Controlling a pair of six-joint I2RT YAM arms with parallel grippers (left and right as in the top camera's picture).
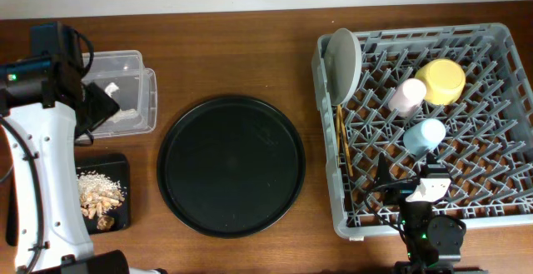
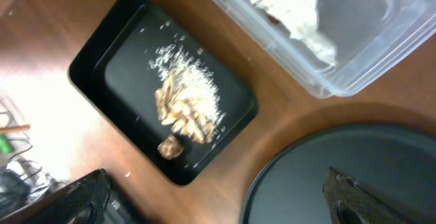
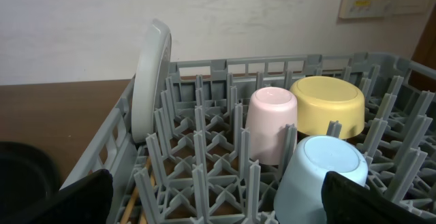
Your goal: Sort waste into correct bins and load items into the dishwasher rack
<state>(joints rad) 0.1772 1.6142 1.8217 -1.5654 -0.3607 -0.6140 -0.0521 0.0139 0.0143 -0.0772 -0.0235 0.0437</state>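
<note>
The grey dishwasher rack [image 1: 500,141] holds the upright grey-white plate [image 1: 343,62], the yellow-green bowl [image 1: 441,80], the pink cup [image 1: 409,96], the light-blue cup [image 1: 424,135] and the chopsticks [image 1: 341,141]. My right gripper [image 1: 410,176] is open and empty over the rack's near edge [image 3: 204,149], just short of the blue cup [image 3: 320,176]. The clear tub [image 1: 137,91] holds white paper [image 2: 293,6]. The shallow black tray [image 2: 88,54] holds tan scraps and crumbs [image 2: 184,105]. My left gripper [image 2: 218,207] is open and empty, above the table between both bins.
The large round black tray [image 1: 231,166] lies between the bins and the rack, with nothing on it. Its rim shows in the left wrist view [image 2: 340,183]. The left arm's white body runs along the table's left edge.
</note>
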